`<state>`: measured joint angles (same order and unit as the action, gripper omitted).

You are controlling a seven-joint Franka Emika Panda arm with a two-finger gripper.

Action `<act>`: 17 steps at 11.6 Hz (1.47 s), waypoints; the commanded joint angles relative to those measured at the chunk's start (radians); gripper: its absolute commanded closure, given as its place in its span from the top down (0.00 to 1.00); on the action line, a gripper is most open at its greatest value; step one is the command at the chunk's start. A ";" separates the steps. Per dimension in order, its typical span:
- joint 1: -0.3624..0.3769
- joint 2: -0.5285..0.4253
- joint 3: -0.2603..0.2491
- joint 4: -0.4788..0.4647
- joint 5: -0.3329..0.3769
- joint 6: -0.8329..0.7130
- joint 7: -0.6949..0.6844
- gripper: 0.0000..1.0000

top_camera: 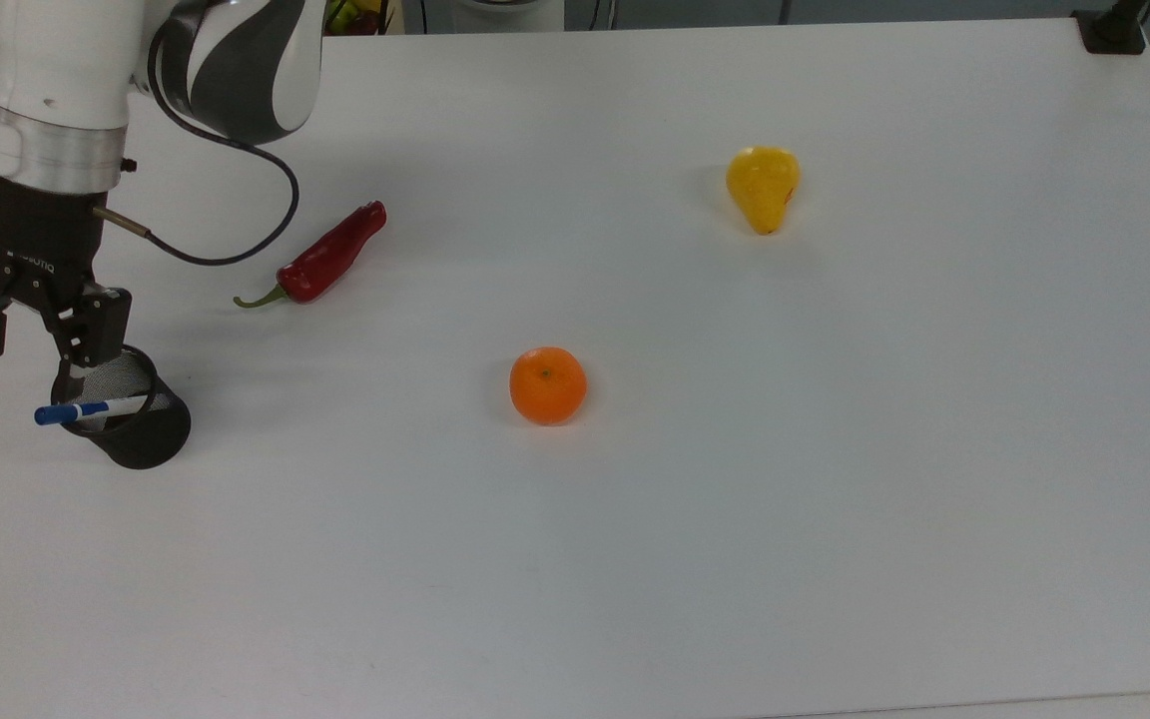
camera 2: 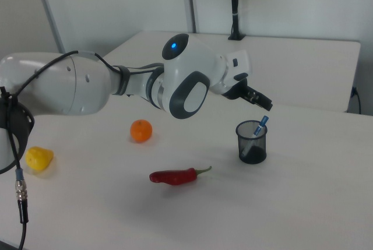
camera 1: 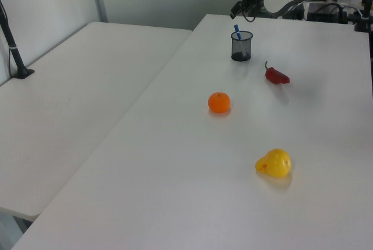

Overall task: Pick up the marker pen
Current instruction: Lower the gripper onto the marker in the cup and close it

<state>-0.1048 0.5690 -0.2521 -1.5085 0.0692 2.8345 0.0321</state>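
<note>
1. Standing slanted in a black mesh cup [top_camera: 136, 429] at the top view's left, the marker pen [top_camera: 86, 409] leaned on the rim, its blue cap poking out past the edge, likely the only part free to pinch.
2. Gripper [top_camera: 28, 355] hung just above the cup's far rim, fingers spread apart and holding nothing; I judged it was lining up on the cap.
3. Red chilli [top_camera: 320, 258], orange [top_camera: 547, 384] and yellow pear [top_camera: 763, 187] lay well apart to the right on the white table [top_camera: 835, 499], clear of the reach.
4. Right view gave height: the fingers sat above the raised cap, not yet touching it. Top view gave the lateral offset instead.
</note>
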 commanded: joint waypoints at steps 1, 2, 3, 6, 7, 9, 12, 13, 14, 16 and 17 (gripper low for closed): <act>0.000 0.052 -0.007 0.028 0.011 0.052 0.015 0.74; -0.001 0.058 -0.007 0.030 0.011 0.052 0.015 0.74; 0.000 0.060 -0.007 0.030 0.011 0.054 0.015 0.74; 0.000 0.080 -0.007 0.030 0.005 0.072 0.015 0.73; 0.000 0.083 -0.007 0.030 0.004 0.085 0.015 0.72; 0.000 0.097 -0.007 0.030 0.001 0.091 0.015 0.70; -0.001 0.104 -0.007 0.030 -0.002 0.092 0.014 0.70; -0.001 0.106 -0.007 0.030 -0.002 0.092 0.012 0.70; -0.001 0.107 -0.007 0.030 -0.002 0.092 0.011 0.70; -0.001 0.115 -0.007 0.030 -0.003 0.097 0.008 0.69; -0.001 0.120 -0.007 0.031 -0.009 0.098 0.008 0.68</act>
<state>-0.1068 0.6655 -0.2521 -1.4974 0.0691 2.9044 0.0334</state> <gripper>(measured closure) 0.308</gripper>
